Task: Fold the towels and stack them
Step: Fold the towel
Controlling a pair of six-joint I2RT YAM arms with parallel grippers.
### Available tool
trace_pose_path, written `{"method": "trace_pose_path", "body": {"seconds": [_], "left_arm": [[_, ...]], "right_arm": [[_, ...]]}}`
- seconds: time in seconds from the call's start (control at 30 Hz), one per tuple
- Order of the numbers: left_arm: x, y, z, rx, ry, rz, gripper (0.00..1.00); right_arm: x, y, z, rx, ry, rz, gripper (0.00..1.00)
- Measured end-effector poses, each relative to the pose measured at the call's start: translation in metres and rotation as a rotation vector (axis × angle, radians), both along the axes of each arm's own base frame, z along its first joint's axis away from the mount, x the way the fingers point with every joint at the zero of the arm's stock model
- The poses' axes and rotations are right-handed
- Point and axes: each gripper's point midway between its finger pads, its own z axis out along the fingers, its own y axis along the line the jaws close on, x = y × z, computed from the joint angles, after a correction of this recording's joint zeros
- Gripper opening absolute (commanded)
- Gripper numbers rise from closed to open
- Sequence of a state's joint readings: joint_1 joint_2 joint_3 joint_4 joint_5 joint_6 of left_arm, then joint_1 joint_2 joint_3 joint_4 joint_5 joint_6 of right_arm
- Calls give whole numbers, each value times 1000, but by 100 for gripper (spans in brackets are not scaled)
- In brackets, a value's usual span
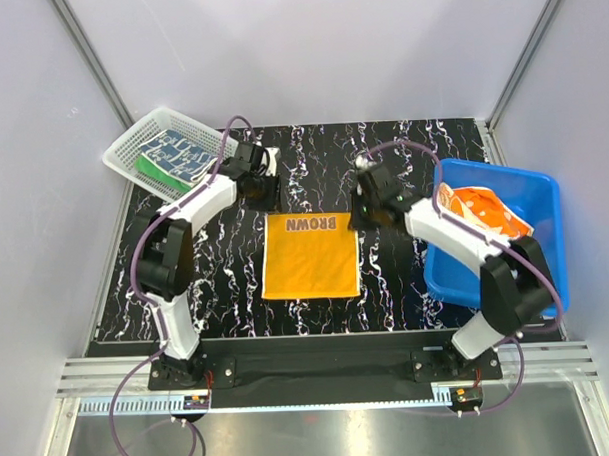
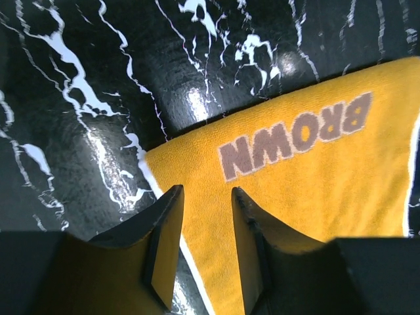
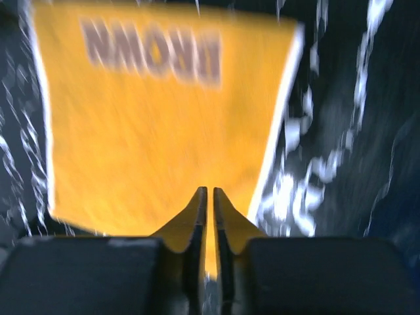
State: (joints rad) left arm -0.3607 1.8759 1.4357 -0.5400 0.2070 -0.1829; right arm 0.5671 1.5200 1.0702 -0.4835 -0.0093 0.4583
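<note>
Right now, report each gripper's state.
Left gripper: open, over the yellow towel's corner.
Right gripper: nearly shut at the towel's edge; it pinches no cloth.

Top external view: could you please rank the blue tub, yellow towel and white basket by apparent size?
1. blue tub, clearly the largest.
2. yellow towel and white basket look about alike. The basket sits farther back and at an angle, so I won't rank them.

Wht mesh basket (image 1: 126,144) L, blue tub (image 1: 540,196) R
</note>
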Motion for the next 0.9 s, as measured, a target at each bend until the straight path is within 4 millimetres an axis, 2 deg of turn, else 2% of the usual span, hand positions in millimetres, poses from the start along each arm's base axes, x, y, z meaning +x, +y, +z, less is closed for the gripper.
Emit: {"method": "trace_pose_path", "body": {"seconds": [0.03,0.1,0.17,0.23,0.4,0.57,0.67,0.73,0.9], "left_arm": [[0,0,-6,3,14,-1,38],[-2,-1,-18,10,41,-5,38],[-3,-1,-28,14,64,-9,38],[-4,-1,-37,20,84,-10,37],[-5,1,-51,40,108,-5,37],[-2,7,-59,76,108,-1,37],[-2,9,-63,89,112,0,37],[-1,9,-63,93,114,-3,37],[6,7,-48,101,90,-29,44]], "right_arm": [[19,4,9,4,-34,6,10],[50,11,13,6,-78,18,6],[73,13,2,-17,-74,31,6],[85,13,-16,-40,-49,41,5],[94,1,-61,-88,34,57,3],[105,-11,-85,-119,65,51,3],[110,-13,-84,-116,52,60,4],[110,-13,-84,-120,48,69,8],[108,-10,-81,-121,48,136,21]]}}
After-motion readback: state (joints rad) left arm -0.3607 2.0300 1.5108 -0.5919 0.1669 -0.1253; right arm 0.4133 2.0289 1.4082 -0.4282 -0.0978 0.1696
